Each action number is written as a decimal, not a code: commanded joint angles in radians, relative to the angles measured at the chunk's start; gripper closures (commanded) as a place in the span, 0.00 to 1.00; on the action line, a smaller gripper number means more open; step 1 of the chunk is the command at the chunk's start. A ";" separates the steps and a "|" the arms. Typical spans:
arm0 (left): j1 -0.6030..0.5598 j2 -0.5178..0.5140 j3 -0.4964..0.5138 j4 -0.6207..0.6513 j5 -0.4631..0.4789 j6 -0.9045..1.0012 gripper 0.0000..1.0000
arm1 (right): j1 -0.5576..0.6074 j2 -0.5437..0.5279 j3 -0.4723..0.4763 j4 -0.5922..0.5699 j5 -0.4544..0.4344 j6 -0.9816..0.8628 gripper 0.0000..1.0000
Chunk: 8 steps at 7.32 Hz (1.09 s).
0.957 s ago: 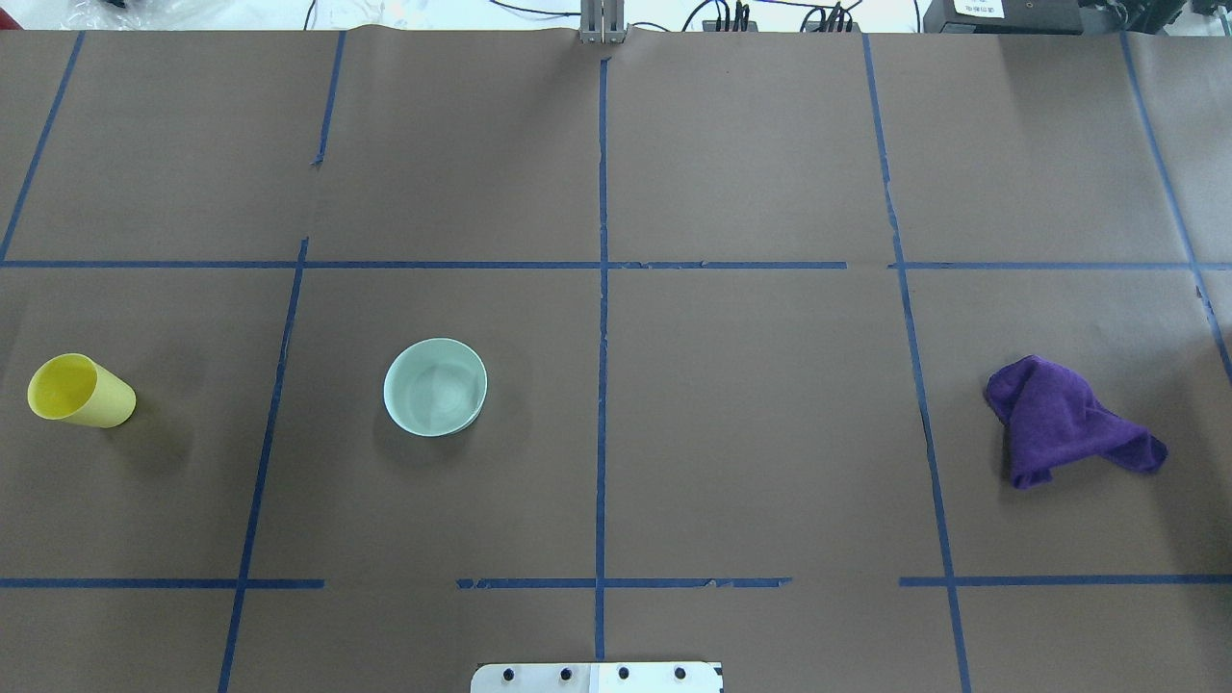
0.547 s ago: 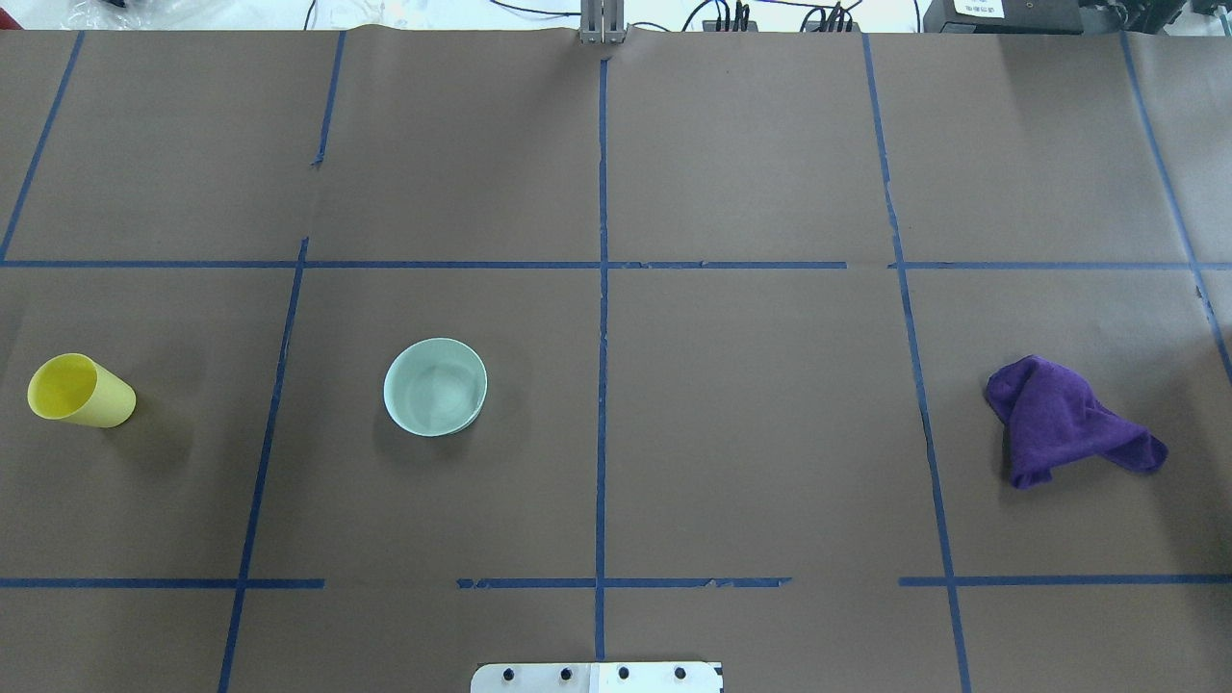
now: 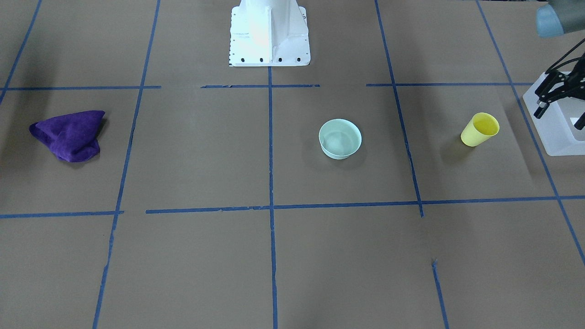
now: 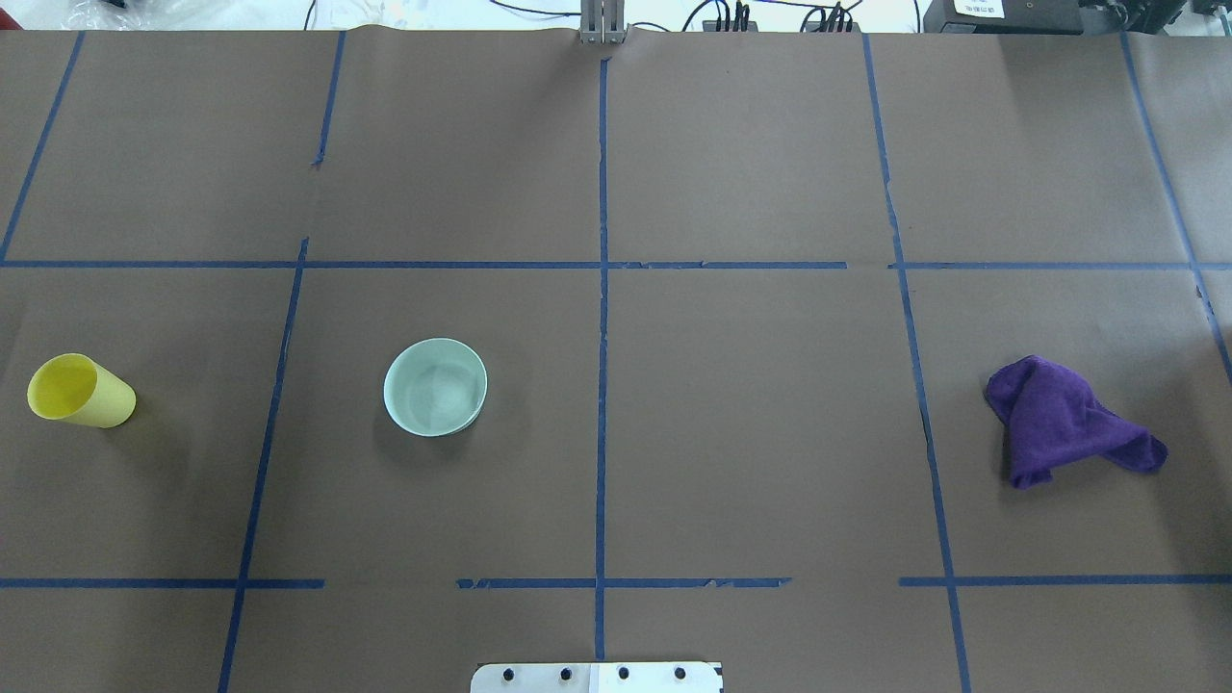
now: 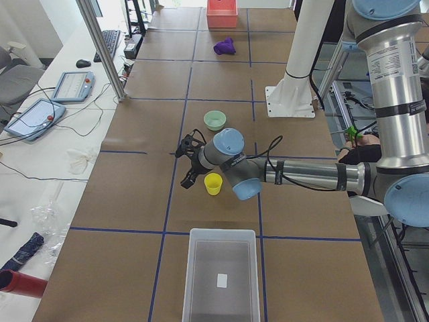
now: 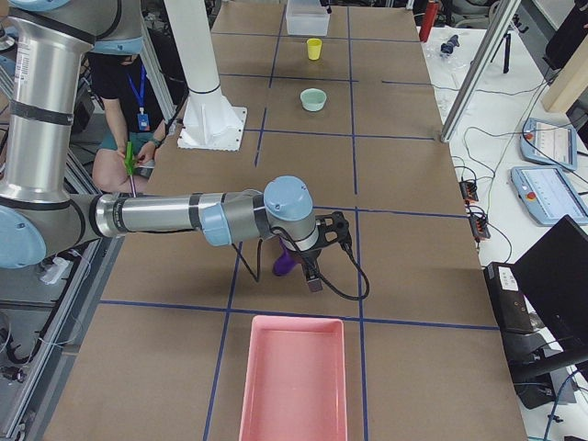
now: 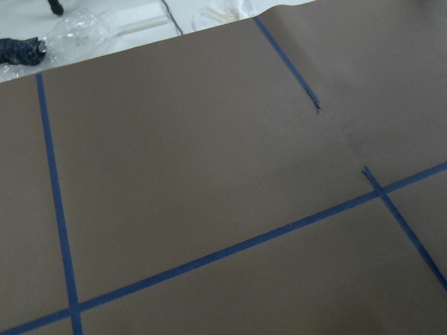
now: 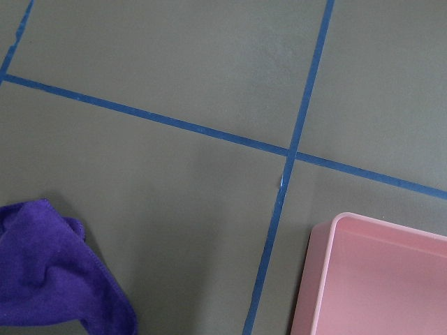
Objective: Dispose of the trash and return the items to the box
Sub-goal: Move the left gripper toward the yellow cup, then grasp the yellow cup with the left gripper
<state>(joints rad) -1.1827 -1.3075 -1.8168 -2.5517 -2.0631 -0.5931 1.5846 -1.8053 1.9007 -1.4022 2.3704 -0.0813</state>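
The yellow cup (image 4: 80, 391) stands upright at the table's left end, but on the right in the front view (image 3: 480, 129). The mint-green bowl (image 4: 435, 387) sits upright and empty to its right, but to its left in the front view (image 3: 340, 138). The frosted-white box (image 5: 222, 275) lies beyond the cup at the left end; its corner shows in the front view (image 3: 555, 132). My left gripper (image 3: 561, 115) hangs open and empty above the box's edge, close to the cup. My right gripper (image 6: 323, 257) hovers over the purple cloth; it is open.
A crumpled purple cloth (image 4: 1059, 419) lies at the table's right end. A pink tray (image 6: 294, 377) sits past it at the right end, also in the right wrist view (image 8: 377, 279). The robot's white base (image 3: 268, 32) stands at the near middle edge.
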 commanded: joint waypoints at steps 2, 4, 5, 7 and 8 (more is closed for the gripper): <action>0.257 0.053 -0.001 -0.002 0.147 -0.416 0.46 | 0.000 -0.005 0.000 0.000 0.013 0.000 0.00; 0.284 0.053 0.068 -0.085 0.153 -0.430 0.48 | 0.000 -0.006 0.000 0.000 0.015 0.000 0.00; 0.285 0.053 0.114 -0.125 0.153 -0.427 0.50 | 0.000 -0.006 0.000 0.000 0.016 0.000 0.00; 0.320 0.051 0.120 -0.128 0.155 -0.430 0.67 | 0.000 -0.006 -0.002 0.000 0.016 0.000 0.00; 0.322 0.051 0.119 -0.128 0.153 -0.427 1.00 | 0.002 -0.006 -0.002 0.000 0.016 0.000 0.00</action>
<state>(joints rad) -0.8705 -1.2557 -1.7004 -2.6761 -1.9089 -1.0212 1.5849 -1.8116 1.8994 -1.4021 2.3868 -0.0813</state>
